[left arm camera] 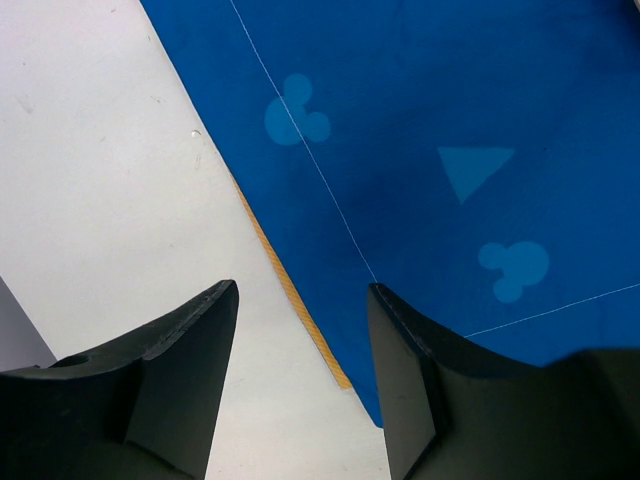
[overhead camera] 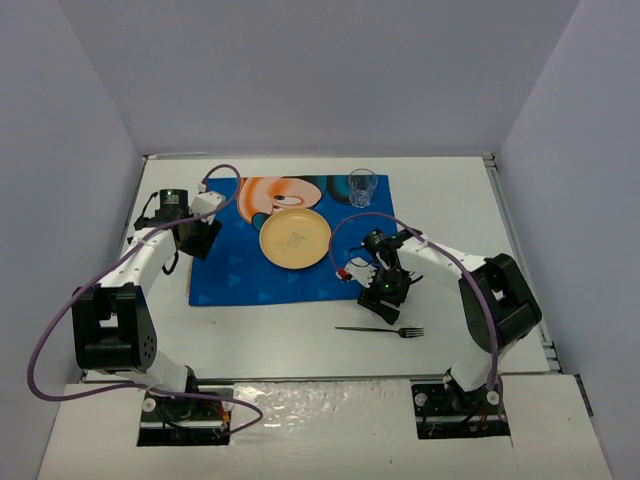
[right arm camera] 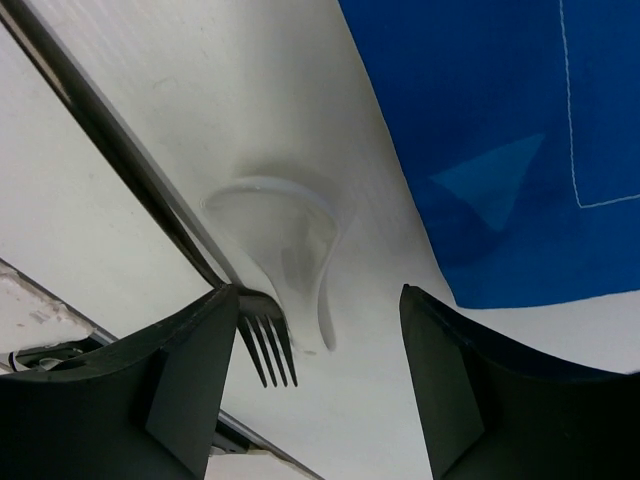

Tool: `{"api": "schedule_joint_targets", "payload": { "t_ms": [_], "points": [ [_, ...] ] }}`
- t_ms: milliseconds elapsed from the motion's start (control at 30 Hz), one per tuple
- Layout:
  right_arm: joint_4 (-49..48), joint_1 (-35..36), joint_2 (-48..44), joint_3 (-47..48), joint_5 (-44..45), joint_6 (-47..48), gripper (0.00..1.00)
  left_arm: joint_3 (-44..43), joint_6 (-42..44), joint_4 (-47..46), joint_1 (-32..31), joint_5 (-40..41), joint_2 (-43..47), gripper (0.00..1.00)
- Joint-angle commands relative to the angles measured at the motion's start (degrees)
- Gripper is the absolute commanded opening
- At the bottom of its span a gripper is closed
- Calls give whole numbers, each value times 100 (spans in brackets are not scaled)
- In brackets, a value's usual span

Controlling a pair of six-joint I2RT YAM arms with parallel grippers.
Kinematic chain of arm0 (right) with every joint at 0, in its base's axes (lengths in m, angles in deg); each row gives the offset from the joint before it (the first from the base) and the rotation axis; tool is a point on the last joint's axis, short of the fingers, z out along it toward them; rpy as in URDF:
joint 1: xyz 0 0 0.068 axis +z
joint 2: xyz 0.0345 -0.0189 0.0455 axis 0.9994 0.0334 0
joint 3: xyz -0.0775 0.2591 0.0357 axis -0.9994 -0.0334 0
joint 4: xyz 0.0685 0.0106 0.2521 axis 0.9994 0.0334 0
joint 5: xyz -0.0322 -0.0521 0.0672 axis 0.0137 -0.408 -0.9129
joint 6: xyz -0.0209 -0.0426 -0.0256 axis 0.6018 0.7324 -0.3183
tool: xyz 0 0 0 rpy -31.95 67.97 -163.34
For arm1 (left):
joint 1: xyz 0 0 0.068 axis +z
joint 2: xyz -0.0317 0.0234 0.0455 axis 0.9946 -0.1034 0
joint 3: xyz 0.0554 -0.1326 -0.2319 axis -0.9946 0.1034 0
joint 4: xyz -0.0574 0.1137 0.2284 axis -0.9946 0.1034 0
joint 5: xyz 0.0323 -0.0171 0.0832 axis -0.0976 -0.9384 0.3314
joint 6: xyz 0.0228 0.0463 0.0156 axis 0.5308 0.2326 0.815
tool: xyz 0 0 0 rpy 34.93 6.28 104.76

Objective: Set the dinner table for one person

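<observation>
An open gripper (right arm camera: 318, 296) hangs over a white table (right arm camera: 180, 70). A dark fork (right arm camera: 258, 312) lies below it. A blue mat (right arm camera: 480, 120) is at the right.

I lose the handle of the fork (right arm camera: 255, 308) off the 11 o'clock corner; my right claw (right arm camera: 318, 292) covers its neck.

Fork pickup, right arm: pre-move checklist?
1. Right gripper open, empty: ok.
2. Fork flat on the dinner table, off the placemat: ok.
3. Fork centred between the fingers: not ok, tines by one finger.
4. White object beside the tines, what it is: cannot tell.
5. Plate and glass on placemat: ok.
6. Left gripper open, away from fork: ok.
</observation>
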Motion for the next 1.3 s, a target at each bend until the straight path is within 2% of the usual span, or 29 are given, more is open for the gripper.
{"api": "schedule_joint_targets", "payload": {
  "t_ms": [0, 200, 333, 400, 467, 500, 533, 967, 1167, 1267],
  "points": [
    [-23, 80, 118, 200, 42, -44, 62, -274, 64, -195, -44, 27, 127, 51],
    [-147, 153, 270, 142, 128, -47, 61, -304, 46, -187, -44, 60, 76, 51],
    [-210, 271, 412, 66, 236, -67, 56, -324, 20, -213, -44, 51, 37, 51],
    [-293, 319, 458, 46, 311, -115, 47, -331, 20, -205, -44, 51, 15, 51],
    [-304, 380, 523, 61, 313, -132, 14, -338, 20, -219, -44, 51, 7, 51],
    [-317, 402, 533, 75, 336, -141, 3, -334, 20, -222, -44, 63, 0, 51],
    [-334, 420, 539, 81, 348, -149, 0, -331, 25, -222, -44, 69, -3, 51],
    [-10, 540, -134, 435, 102, -47, 0, -196, 69, -362, -44, 104, -27, 51],
    [455, 442, -599, 1162, -376, 123, 0, -267, 46, -337, -44, 79, -71, 51],
    [654, 299, -570, 1956, -840, 235, 0, -325, 46, -286, -44, 107, -76, 51]
  ]
}}
